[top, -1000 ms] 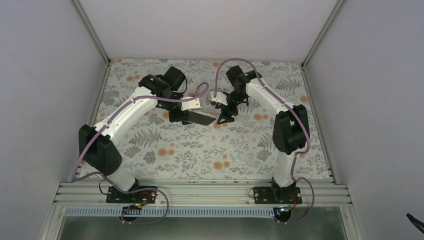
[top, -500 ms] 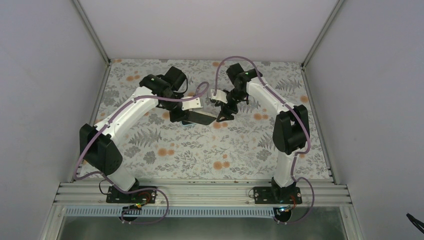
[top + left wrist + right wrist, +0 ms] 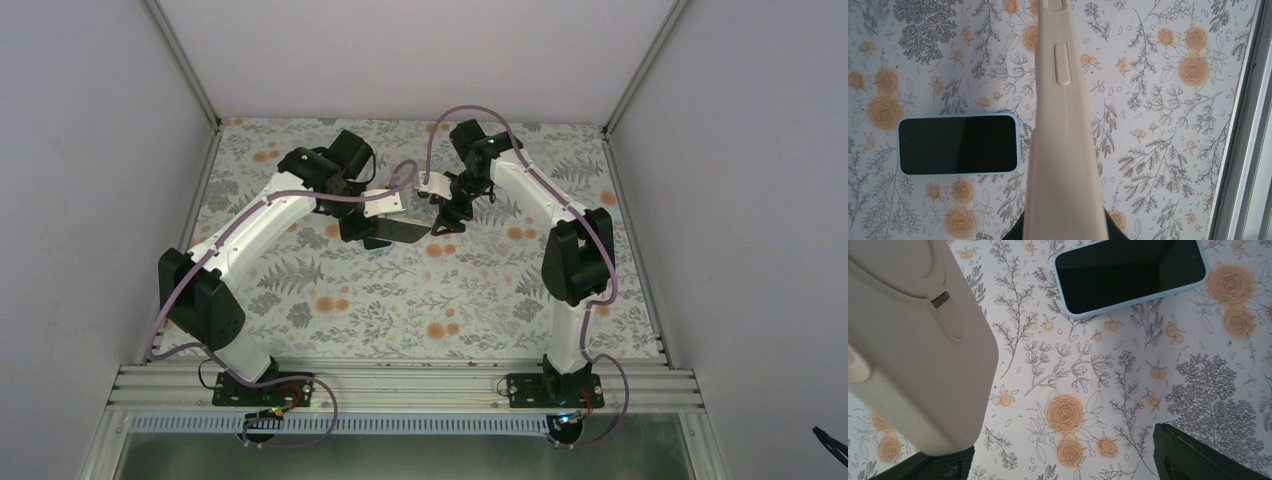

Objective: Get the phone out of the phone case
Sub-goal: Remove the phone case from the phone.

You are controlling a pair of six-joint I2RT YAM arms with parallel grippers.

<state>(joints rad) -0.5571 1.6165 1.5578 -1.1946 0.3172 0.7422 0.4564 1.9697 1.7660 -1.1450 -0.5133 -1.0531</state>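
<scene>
White walls close in a table spread with a floral cloth [image 3: 330, 300]. From above, the left gripper [image 3: 368, 230] is clamped on the left end of the beige case [image 3: 402, 233]. The case is held off the cloth with its long axis running left to right. The right gripper [image 3: 447, 218] stands at the free right end, so it is the nearer one for prying. The case's upper face reads dark here, and I cannot tell whether that is a screen or an empty shell.

In the left wrist view the case runs edge-on away from the fingers, button covers showing. A blue-rimmed phone [image 3: 958, 144] lies flat on the cloth to its left, screen up, at right angles to the case. The case's inside is hidden.

In the right wrist view the fingers [image 3: 1208, 457] are spread wide and grasp nothing. The case fills the left side, cut off by the frame. The phone lies beyond it, cropped at the top.
</scene>
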